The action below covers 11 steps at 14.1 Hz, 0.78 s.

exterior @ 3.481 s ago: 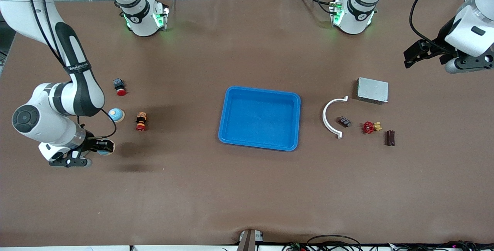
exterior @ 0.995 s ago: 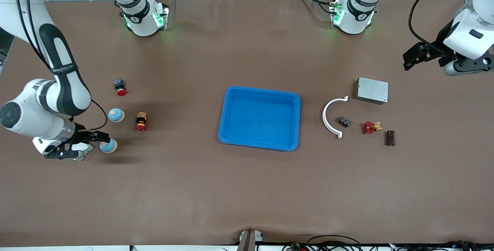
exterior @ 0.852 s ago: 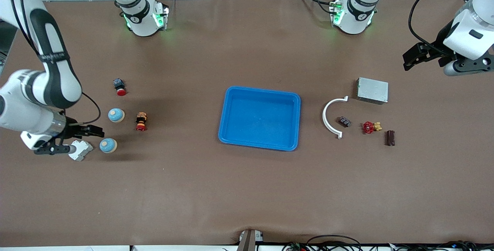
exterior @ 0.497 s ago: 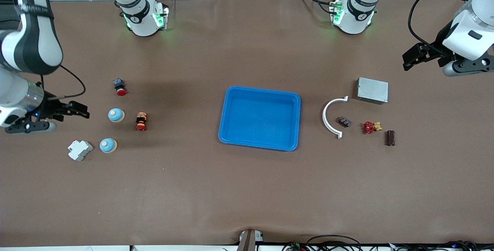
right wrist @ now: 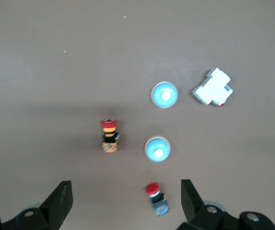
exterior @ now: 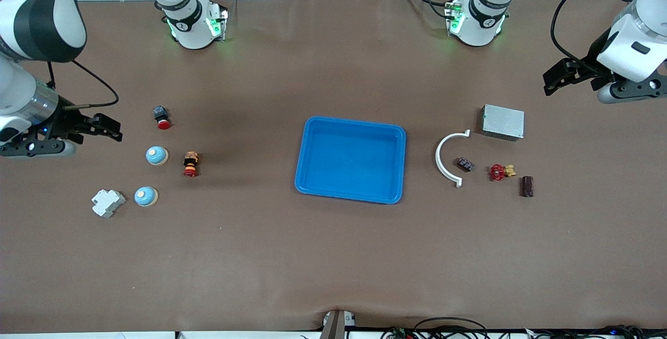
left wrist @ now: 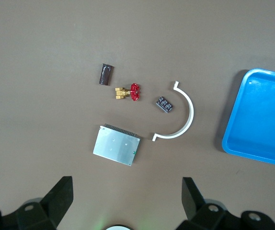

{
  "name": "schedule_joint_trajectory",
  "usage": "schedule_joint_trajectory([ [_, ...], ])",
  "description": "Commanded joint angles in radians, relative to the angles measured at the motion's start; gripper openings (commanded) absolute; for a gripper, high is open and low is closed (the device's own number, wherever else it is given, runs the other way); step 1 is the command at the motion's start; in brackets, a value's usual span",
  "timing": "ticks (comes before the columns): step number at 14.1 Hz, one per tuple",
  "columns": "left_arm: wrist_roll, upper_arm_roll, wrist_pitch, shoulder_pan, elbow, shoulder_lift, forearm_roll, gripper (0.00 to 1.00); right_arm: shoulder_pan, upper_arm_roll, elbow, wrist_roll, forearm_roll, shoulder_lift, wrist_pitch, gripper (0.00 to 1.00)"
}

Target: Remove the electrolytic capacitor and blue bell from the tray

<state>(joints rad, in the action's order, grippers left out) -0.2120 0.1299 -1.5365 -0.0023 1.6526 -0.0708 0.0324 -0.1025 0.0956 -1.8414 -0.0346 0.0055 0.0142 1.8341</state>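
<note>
Empty blue tray (exterior: 350, 160); small, light, rounded blue bell (exterior: 146, 196) and rigid capacitor (exterior: 527, 186) lie on desk. Both left gripper (exterior: 557, 76) and right gripper (exterior: 104, 128) hover, fingers spread.

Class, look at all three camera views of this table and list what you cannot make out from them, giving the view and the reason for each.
- Markings on the small dark component beside the white curved bracket: too small in the front and left wrist views.
- Lettering on the dark cylinder: too small.
- Right arm's upper part: cut off by the front view's edge; right hand open, over bare table.
- Left hand, open: only fingertips show in its wrist view.
- Grey metal box contents: closed.
</note>
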Motion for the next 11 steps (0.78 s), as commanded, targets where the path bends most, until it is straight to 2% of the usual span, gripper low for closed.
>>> schedule_joint_trajectory([
  [1, 0.033, -0.001, -0.005, 0.005, 0.009, -0.009, -0.008, 1.00, 0.046, 0.001, 0.071, 0.079, -0.015, -0.023, -0.103, 1.00],
  [4, 0.030, -0.001, -0.004, 0.005, 0.007, -0.010, -0.008, 1.00, 0.050, -0.001, 0.171, 0.068, -0.018, -0.033, -0.220, 1.00],
  [8, 0.031, 0.000, -0.004, 0.004, 0.006, -0.010, -0.008, 1.00, 0.046, -0.005, 0.241, 0.027, -0.018, -0.046, -0.260, 1.00],
  [11, 0.031, 0.000, -0.004, 0.004, 0.006, -0.010, -0.008, 1.00, 0.043, -0.010, 0.255, 0.015, -0.016, -0.049, -0.292, 1.00],
])
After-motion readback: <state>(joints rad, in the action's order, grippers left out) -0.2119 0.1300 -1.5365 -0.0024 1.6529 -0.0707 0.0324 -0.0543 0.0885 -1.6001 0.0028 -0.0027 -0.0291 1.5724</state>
